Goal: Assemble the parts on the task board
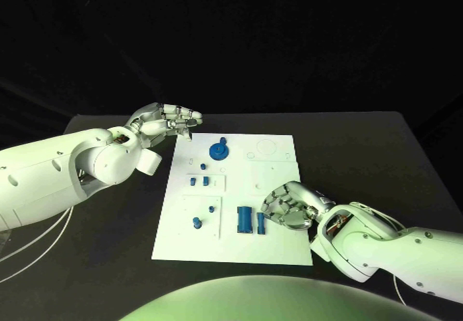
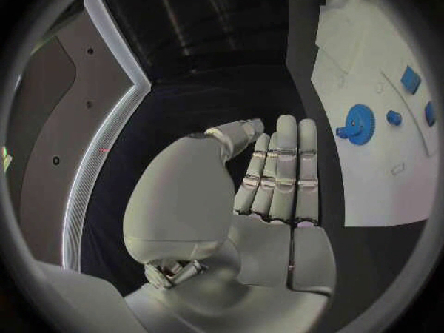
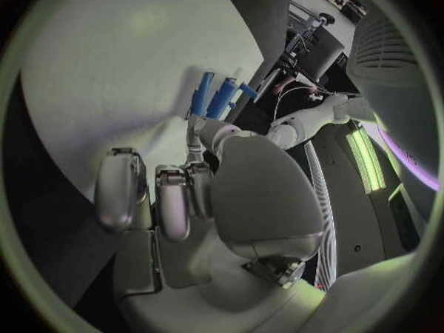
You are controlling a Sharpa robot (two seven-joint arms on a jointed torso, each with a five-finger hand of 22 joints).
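The white task board (image 1: 275,247) is lying in the middle of the black table (image 1: 386,147). The left hand (image 1: 164,122) is hovering off the board's far left corner, over bare table; its fingers (image 2: 282,170) are lying straight and close together, with the thumb stretched out towards the fingertips, and it is holding nothing. The right hand (image 1: 290,206) is sitting over the board's right side near the front, its fingers (image 3: 171,200) curling inward and nothing gripped in them. Just beside that hand, two upright blue bars (image 1: 251,220) are standing side by side on the board. A blue gear (image 1: 220,150) is resting near the board's far edge, and several small blue pegs (image 1: 200,180) are sitting along its left half.
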